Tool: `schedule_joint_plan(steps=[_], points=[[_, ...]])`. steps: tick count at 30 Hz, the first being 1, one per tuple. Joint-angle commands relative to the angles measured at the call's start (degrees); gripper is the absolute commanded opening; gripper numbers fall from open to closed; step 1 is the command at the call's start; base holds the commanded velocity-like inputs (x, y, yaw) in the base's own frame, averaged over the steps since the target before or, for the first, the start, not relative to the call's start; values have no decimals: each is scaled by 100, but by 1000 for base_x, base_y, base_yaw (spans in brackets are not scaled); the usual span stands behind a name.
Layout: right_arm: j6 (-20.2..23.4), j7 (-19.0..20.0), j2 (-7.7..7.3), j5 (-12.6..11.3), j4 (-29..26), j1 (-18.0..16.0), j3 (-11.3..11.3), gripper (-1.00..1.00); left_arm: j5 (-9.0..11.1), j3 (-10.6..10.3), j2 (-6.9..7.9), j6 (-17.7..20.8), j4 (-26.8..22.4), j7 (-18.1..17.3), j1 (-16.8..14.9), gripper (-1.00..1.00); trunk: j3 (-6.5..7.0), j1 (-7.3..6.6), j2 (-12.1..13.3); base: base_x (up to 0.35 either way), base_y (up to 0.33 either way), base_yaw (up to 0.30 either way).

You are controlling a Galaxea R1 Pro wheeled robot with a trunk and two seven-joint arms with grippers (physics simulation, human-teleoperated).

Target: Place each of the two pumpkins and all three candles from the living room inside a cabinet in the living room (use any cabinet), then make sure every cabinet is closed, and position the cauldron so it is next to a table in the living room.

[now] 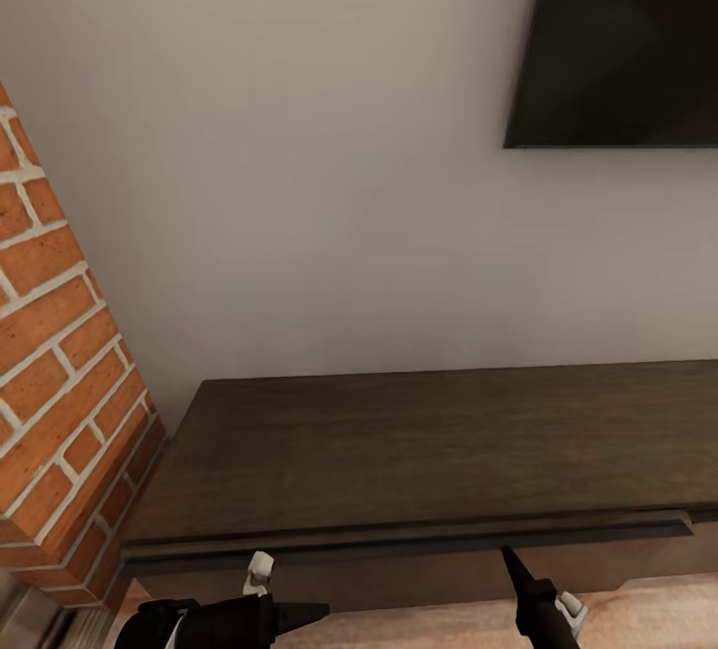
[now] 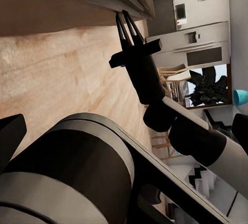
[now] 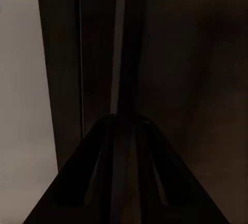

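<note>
The long low dark brown cabinet [image 1: 429, 440] stands against the wall right in front of me. The top edge of a wide drawer front [image 1: 419, 527] sticks out slightly from under the cabinet top. My right gripper [image 1: 511, 557] [image 2: 128, 21] is shut and points up, with its tip at the top edge of that drawer front. The right wrist view shows its fingers [image 3: 124, 131] meeting in a point against the dark wood. My left gripper [image 1: 314, 612] hangs low at the left and points right, with its fingers [image 2: 10, 136] spread open and empty. The pumpkins, candles, cauldron and table are out of view.
A red brick column [image 1: 50, 380] juts out just left of the cabinet. A dark TV [image 1: 628, 31] hangs on the wall above its right half. Light wood floor [image 1: 648, 609] runs in front. The left wrist view reaches a far kitchen with a fridge [image 2: 199, 43] and a plant [image 2: 209, 87].
</note>
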Motion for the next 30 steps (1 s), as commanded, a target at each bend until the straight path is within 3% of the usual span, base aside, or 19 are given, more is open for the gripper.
schedule_joint_plan(steps=[1, 30], points=[[87, 54, 0, -112, -173, -4, -4, -100, 10, 1, -1, 60, -1, -14, -1, 100, -5, -2, -3, -16, 0, 0], [63, 61, 8, -132, -182, -4, -12, -100, 10, -1, -3, 61, -1, -14, -1, 100, -5, -2, -3, -26, 0, 0]])
